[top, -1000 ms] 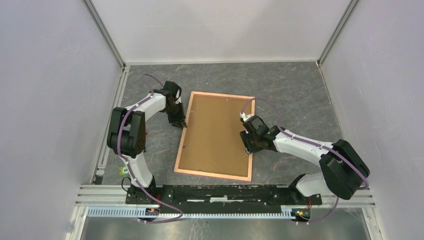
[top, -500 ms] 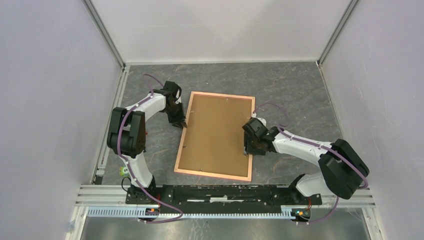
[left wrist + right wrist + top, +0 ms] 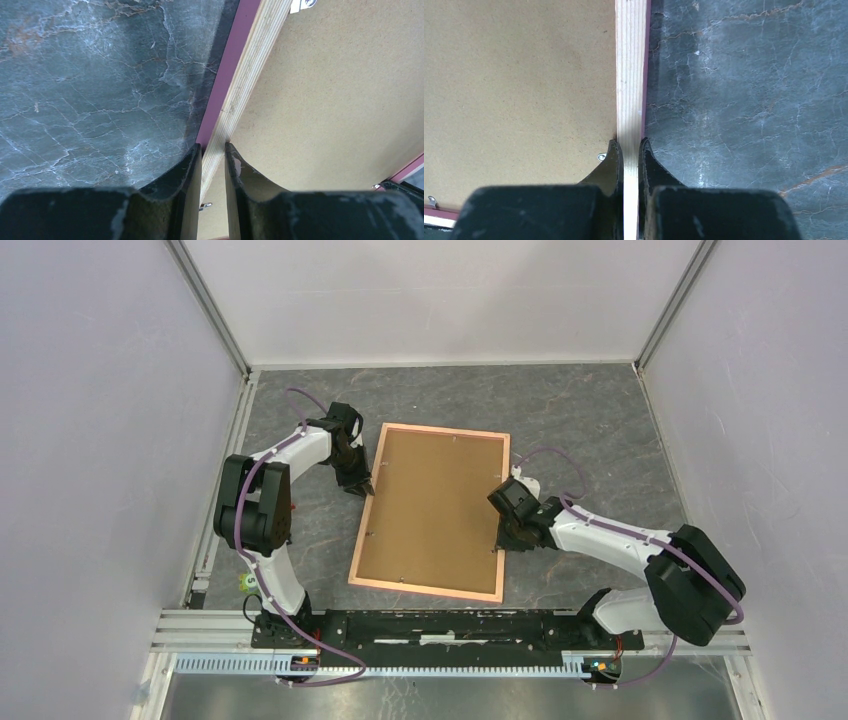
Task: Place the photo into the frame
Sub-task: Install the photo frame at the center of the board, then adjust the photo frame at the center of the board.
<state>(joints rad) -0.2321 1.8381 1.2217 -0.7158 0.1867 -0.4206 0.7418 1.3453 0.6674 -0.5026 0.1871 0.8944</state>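
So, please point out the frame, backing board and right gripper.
frame (image 3: 630, 75), right wrist view, pale wood edge
backing board (image 3: 430, 505), top view, middle of brown panel
right gripper (image 3: 629, 145), right wrist view, between fingertips

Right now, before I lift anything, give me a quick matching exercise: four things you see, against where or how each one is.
Things:
1. left hand
2. right hand
3. backing board
4. table

States:
A. dark grey, marbled
B. shut on the right border of the frame
C. brown, lying inside the frame
D. shut on the left border of the frame

Pairs: 1-D, 2-B, 3-C, 4-A
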